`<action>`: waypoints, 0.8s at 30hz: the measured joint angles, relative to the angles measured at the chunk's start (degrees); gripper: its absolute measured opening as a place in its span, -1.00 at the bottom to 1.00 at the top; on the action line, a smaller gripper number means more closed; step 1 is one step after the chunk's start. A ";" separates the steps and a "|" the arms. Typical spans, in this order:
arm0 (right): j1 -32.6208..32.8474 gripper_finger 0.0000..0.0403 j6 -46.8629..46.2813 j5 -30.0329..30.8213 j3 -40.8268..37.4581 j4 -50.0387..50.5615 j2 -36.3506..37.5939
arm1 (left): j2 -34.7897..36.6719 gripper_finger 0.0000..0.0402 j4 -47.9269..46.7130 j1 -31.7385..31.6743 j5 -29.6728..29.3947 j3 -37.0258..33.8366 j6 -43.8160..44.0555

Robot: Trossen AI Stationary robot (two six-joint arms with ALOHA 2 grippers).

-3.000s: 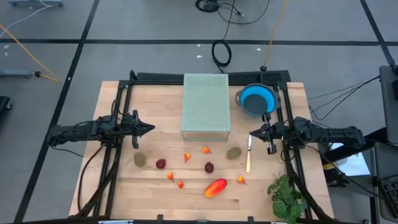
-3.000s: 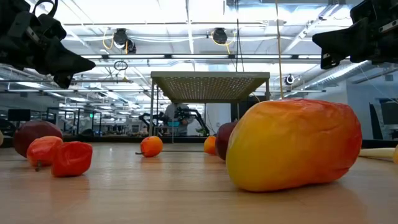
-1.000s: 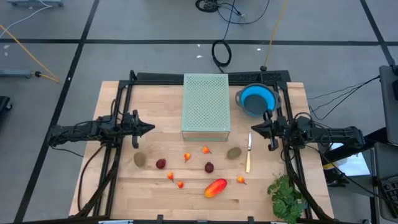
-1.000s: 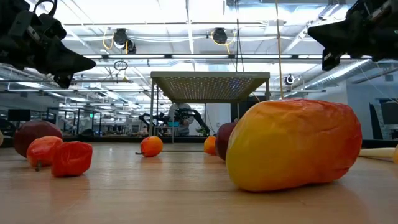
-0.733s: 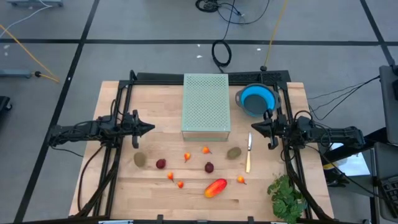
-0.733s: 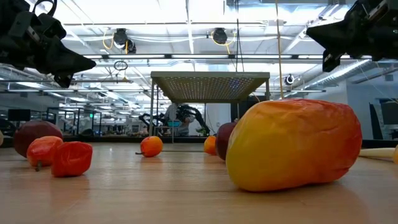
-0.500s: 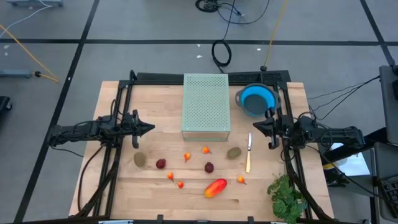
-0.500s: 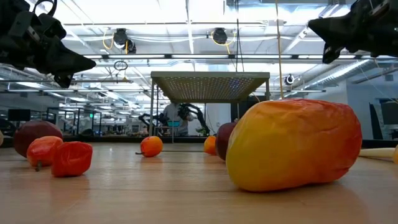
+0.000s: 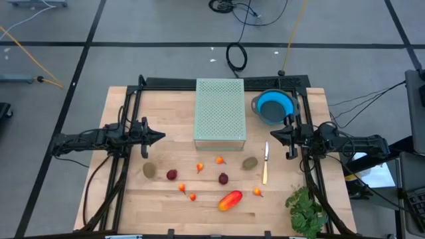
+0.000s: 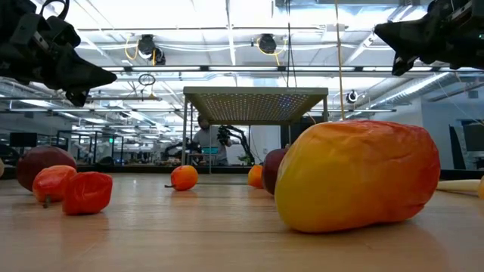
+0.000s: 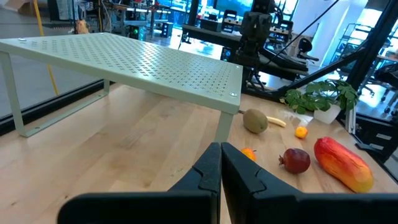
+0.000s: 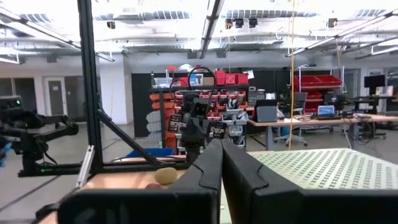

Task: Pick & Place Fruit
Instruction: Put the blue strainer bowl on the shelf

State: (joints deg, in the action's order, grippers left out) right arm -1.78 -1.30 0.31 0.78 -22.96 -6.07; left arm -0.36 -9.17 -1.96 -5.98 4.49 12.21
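The fruit lies loose on the wooden table in front of the rack. The red-orange-yellow mango [image 9: 230,200] [image 10: 355,174] rests on its side near the near edge. One brown kiwi [image 9: 149,170] sits left, the other [image 9: 250,162] [image 11: 255,120] right. Two dark-red balls [image 9: 172,174] [image 9: 224,178] and several tiny orange-red pieces [image 9: 200,167] lie between them. My left gripper [image 9: 161,137] [image 11: 221,149] hovers shut above the table's left side. My right gripper [image 9: 271,135] [image 12: 221,146] hovers shut above the knife's far end. Neither touches anything.
A pale green perforated rack [image 9: 220,111] stands at the table's far middle, with a blue bowl [image 9: 273,106] to its right. A slim pale-handled knife [image 9: 265,162] lies beside the right kiwi. A green leafy bunch [image 9: 305,209] sits at the near right corner.
My right gripper has risen slightly and stays shut. The fruit has not moved.
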 joint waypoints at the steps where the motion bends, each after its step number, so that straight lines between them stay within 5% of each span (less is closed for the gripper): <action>1: 0.00 -1.00 0.36 0.76 0.14 0.00 0.00 | 0.00 -0.95 0.00 0.00 0.00 0.00 0.02; 9: -0.02 -1.00 5.58 20.07 9.78 10.18 -0.87 | 0.00 -0.95 0.00 -0.01 0.00 0.00 0.04; 16: -0.04 -1.00 11.94 24.85 21.84 20.89 -7.40 | 0.00 -0.95 0.00 -0.02 -0.04 0.02 0.02; 24: -0.15 -1.00 12.62 39.05 31.80 26.38 -17.24 | 0.00 -0.95 0.00 -0.01 -0.07 0.04 -0.31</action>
State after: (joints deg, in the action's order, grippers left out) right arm -1.93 11.32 39.36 32.58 3.42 -23.31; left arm -0.36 -9.17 -1.97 -6.04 4.54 11.90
